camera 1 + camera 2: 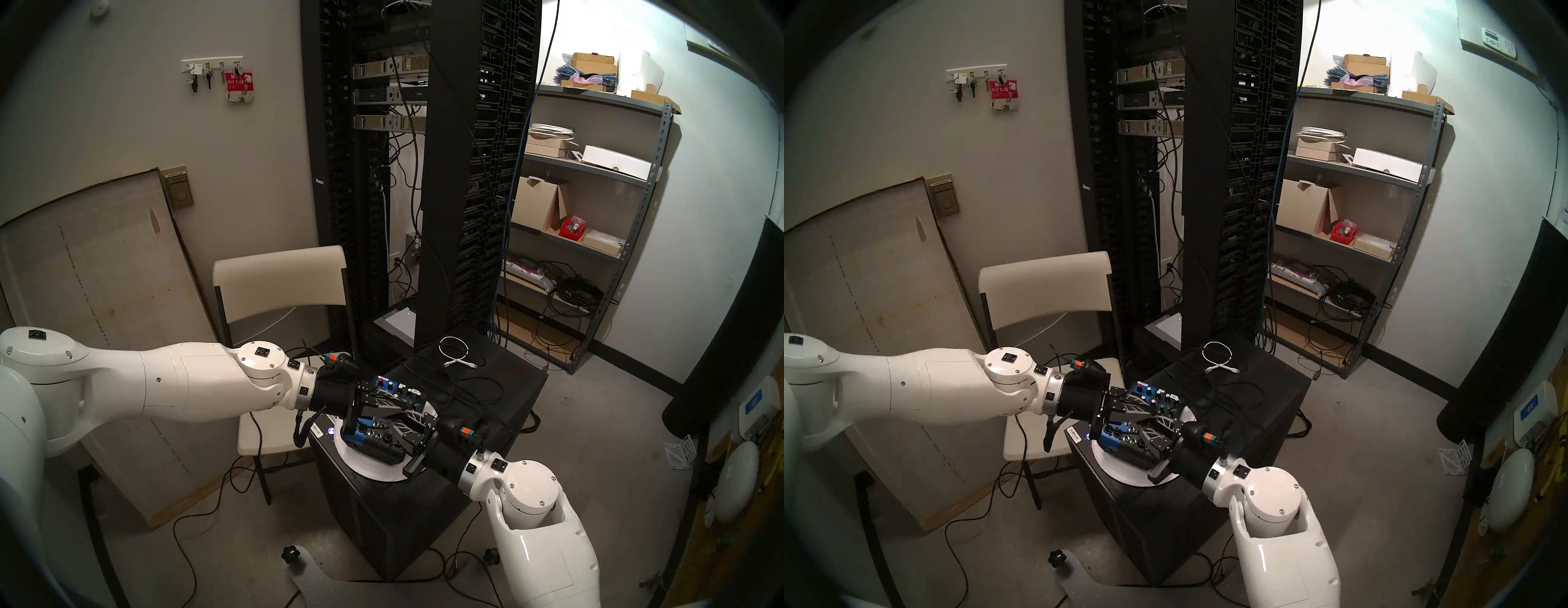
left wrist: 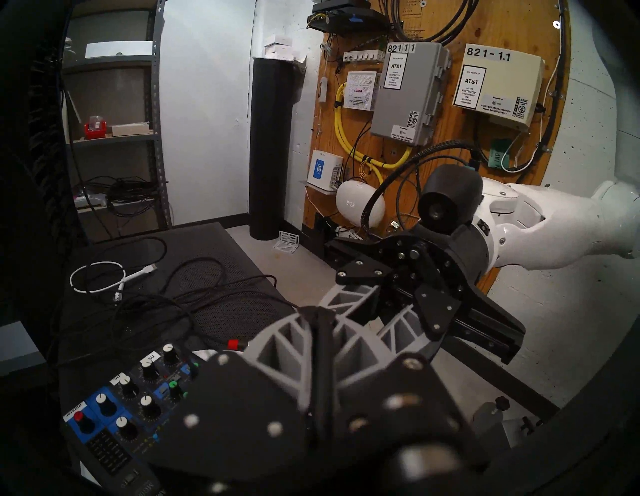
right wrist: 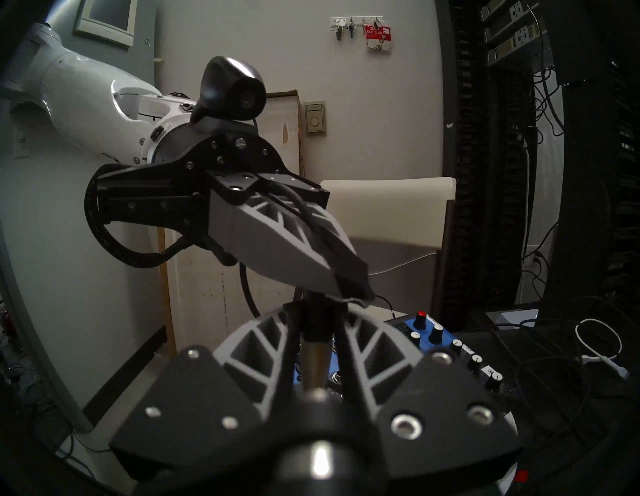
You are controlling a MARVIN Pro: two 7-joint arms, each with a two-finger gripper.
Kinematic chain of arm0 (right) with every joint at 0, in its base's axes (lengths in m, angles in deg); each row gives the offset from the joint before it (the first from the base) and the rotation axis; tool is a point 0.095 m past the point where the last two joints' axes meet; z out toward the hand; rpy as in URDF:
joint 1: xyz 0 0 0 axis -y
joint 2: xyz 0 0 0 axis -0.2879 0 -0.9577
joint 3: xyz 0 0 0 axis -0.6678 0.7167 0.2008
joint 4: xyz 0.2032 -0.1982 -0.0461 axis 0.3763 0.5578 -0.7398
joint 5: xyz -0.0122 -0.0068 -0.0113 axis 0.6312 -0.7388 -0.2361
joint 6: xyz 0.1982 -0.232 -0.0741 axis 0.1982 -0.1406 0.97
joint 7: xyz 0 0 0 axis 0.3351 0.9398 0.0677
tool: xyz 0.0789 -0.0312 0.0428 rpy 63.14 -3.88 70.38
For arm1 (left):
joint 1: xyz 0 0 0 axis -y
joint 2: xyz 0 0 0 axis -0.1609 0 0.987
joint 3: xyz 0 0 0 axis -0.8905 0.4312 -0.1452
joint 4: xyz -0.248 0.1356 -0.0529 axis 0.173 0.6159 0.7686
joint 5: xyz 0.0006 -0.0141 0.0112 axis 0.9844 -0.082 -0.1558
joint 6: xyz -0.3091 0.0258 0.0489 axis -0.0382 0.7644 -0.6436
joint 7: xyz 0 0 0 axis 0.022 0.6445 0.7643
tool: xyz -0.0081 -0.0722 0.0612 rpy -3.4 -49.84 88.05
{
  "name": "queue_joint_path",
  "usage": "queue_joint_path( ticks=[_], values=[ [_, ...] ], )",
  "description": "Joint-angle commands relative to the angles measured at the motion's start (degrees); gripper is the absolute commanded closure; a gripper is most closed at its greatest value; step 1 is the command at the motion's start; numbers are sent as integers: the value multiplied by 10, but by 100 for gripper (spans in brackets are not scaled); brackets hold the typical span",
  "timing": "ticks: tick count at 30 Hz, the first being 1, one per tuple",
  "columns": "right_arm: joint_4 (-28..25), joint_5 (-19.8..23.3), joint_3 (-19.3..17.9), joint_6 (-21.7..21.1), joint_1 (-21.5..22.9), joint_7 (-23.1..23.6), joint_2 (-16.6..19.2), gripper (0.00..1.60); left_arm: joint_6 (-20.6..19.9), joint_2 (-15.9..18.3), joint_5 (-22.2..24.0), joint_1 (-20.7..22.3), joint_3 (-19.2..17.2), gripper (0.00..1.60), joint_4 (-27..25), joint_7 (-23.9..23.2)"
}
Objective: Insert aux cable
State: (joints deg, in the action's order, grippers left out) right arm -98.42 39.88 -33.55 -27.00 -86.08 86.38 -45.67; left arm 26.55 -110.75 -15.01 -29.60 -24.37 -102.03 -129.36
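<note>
White arms level, tips meeting over mixer [image 1: 373,441]: left gripper [image 2: 317,313] clamped on aux cable [image 3: 313,350], right gripper [image 3: 313,304] pinching its plug.

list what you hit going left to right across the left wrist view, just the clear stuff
white coiled cable → blue audio mixer → plug with a red ring → left gripper, shut on a thin black cable → right gripper → right arm

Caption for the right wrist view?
Right gripper pinches the aux cable's plug beside the shut left gripper, above the mixer.
</note>
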Motion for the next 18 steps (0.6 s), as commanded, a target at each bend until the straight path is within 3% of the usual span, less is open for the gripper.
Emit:
queue_joint_path(
  ticks=[1,12,14,15,17,18],
  values=[
    [5,0,2,2,5,-1,-4,88,2,-2,3,16,-13,160,0,-2],
    [17,-7,1,6,8,-3,-7,88,5,-2,4,16,-14,160,0,-2],
    [19,-8,0,8,8,-3,-7,118,5,-2,4,16,-14,160,0,-2],
    [19,-8,0,8,8,-3,-7,118,5,-2,4,16,-14,160,0,-2],
    [20,-10,0,9,8,-5,-7,157,5,-1,5,16,-14,160,-1,-2],
    [20,-10,0,11,7,-5,-7,160,6,0,5,16,-15,160,-3,-2]
  ],
)
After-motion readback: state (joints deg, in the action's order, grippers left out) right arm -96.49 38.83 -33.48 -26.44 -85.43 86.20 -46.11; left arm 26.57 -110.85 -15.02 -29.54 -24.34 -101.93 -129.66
